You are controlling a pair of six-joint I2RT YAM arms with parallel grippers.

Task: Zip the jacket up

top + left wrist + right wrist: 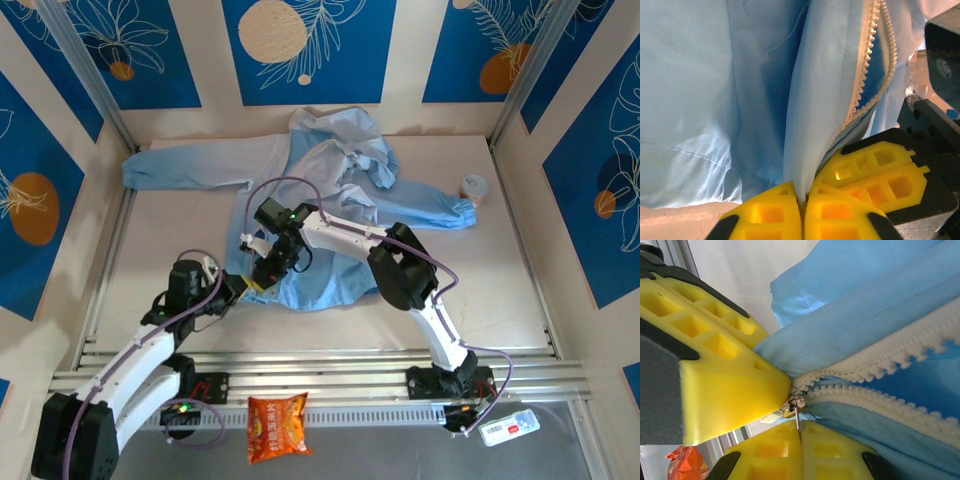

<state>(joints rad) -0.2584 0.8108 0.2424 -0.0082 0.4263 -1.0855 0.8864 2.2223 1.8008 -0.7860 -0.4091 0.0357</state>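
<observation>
Light-blue jacket (330, 185); whitish zipper (875, 402); yellow left pincer (802, 210), right pincer (801, 442); blue leaf-patterned wall panels (350, 70).

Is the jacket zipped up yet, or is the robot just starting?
Just starting. Done: the slider sits at the bottom of the jacket. In hand: the left gripper pinches the fabric there, and the right gripper pinches the zipper pull. Left: the teeth above gape open, so the whole front needs zipping.
</observation>
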